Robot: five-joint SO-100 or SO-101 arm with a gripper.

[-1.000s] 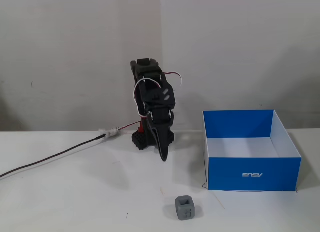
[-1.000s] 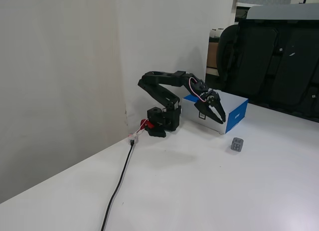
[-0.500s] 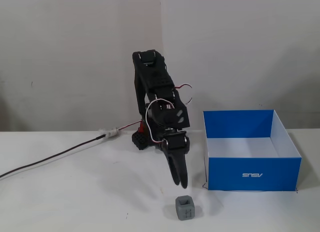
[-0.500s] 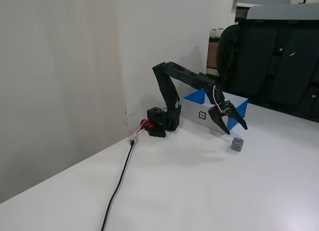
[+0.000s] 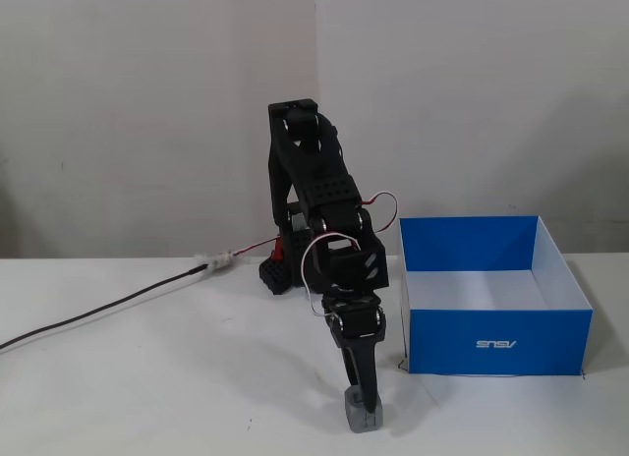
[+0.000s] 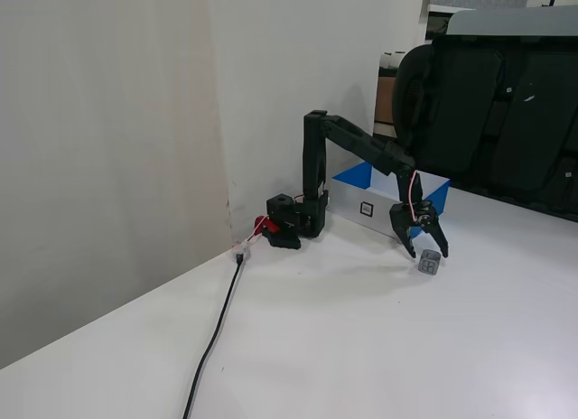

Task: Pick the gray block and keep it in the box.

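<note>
The gray block (image 5: pixel 362 415) is a small cube on the white table, near the front edge in a fixed view. It also shows in a fixed view (image 6: pixel 430 263) from the side. My gripper (image 5: pixel 362 395) reaches down right over it. In the side view, the gripper (image 6: pixel 425 251) has its jaws spread, and the block sits just below, between the fingertips and closer to the right one. The gripper holds nothing. The blue box (image 5: pixel 501 343) stands open-topped to the block's right and further back, with a white floor. In the side view, the box (image 6: pixel 359 208) is behind the arm.
The arm's base (image 5: pixel 280 271) sits by the back wall. A black cable (image 5: pixel 98 313) runs from it leftward across the table. A dark office chair (image 6: pixel 492 112) stands beyond the table's far edge.
</note>
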